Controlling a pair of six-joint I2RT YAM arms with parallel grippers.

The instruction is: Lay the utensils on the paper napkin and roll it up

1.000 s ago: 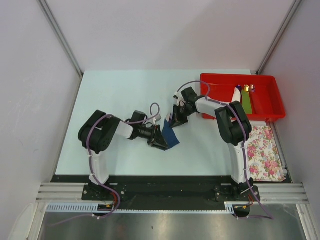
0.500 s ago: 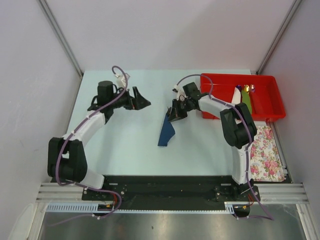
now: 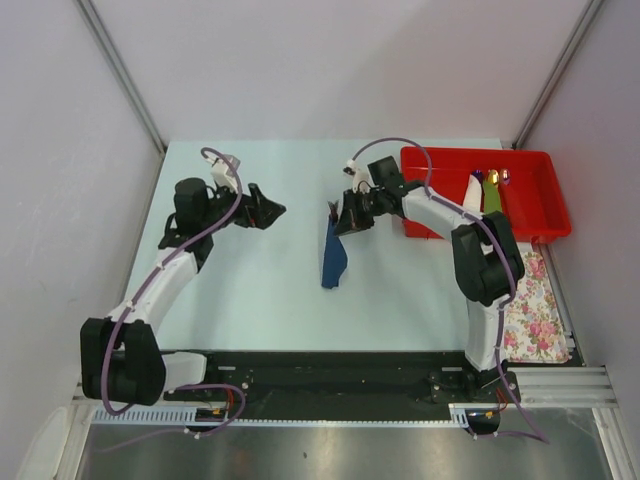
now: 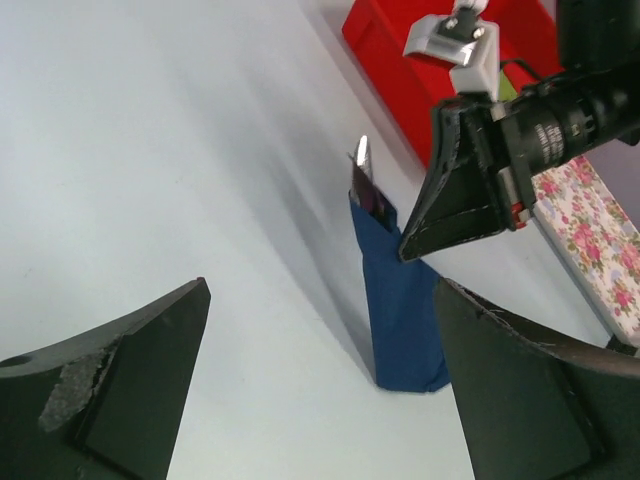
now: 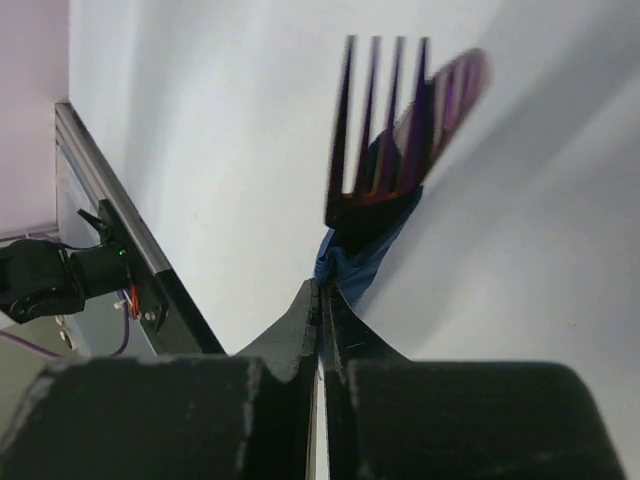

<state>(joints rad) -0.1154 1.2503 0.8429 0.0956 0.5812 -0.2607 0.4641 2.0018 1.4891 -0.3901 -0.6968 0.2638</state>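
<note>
R gripper (image 3: 345, 217) is pinched shut on paper napkin (image 3: 333, 262), utensils (image 5: 385, 150) tucked inside, at table (image 3: 250, 300) centre; L gripper (image 3: 272, 210) is held wide open, empty.

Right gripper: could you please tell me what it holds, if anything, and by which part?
The right gripper pinches the rolled blue napkin at the end where the fork sticks out.

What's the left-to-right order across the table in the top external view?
left hand → paper napkin → red tray
</note>
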